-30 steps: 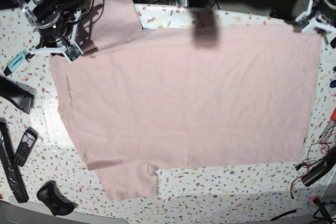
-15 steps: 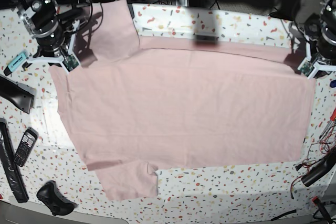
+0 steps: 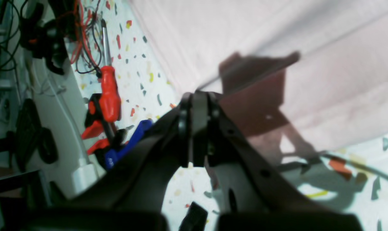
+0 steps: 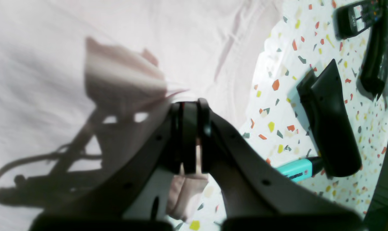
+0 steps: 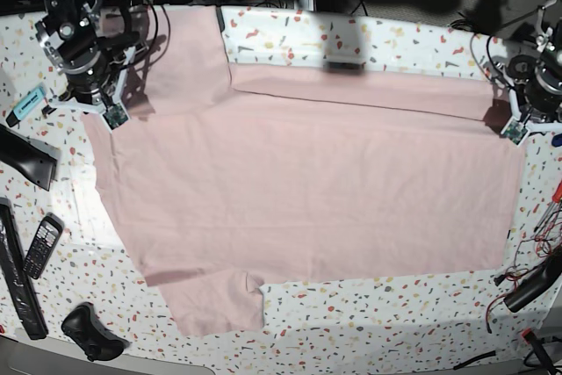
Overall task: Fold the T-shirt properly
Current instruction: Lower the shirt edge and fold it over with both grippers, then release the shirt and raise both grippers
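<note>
Both arms are black, ringed metal joints stacked in segments, with loose black cables looping off them. Each ends in a white bracket carrying a small green circuit board. The left tool (image 3: 195, 128) and right tool (image 4: 189, 138) have matte black fingers studded with small screws.

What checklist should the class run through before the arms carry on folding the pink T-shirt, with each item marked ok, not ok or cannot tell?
1. Left pincer shut on the T-shirt edge: ok; its jaws are together at the cloth's corner.
2. Right pincer shut on the shirt: ok; pink cloth is bunched between its jaws.
3. Far strip folded over evenly: ok; a narrow band lies along the far edge.
4. Near sleeve flat: ok.
5. Lettering side facing down: cannot tell; only plain pink shows.
6. Tools lying off the cloth: ok; the red screwdriver and the teal marker lie on the table beside it.
</note>
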Tool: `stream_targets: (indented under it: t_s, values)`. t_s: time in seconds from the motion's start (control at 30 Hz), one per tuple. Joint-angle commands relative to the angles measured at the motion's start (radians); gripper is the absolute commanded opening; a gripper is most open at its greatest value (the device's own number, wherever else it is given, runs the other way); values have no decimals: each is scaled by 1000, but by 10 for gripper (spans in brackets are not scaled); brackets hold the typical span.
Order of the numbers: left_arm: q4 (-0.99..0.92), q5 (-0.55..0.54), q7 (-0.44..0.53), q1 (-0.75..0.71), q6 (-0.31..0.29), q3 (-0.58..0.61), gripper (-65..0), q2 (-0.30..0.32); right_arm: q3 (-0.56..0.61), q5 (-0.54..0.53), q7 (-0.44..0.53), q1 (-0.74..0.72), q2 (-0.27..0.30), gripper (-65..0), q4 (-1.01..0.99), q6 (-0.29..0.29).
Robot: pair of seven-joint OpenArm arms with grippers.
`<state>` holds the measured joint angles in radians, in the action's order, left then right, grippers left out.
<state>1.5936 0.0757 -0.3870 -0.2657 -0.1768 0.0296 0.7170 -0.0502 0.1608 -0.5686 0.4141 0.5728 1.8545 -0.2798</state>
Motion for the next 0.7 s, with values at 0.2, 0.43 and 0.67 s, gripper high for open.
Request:
stream_targets:
  t_s: [0.2, 0.43, 0.67]
  values:
    - [-79, 8, 24, 93, -34, -10, -650, -45, -8, 18, 23, -58, 17, -650, 12, 9]
    - [-95, 9, 22, 117, -34, -10, -650, -57, -8, 18, 40, -87, 17, -650, -19, 0]
    - [-95, 9, 21, 117, -34, -10, -610, -57, -8, 18, 67, -87, 18, -612, -79, 0]
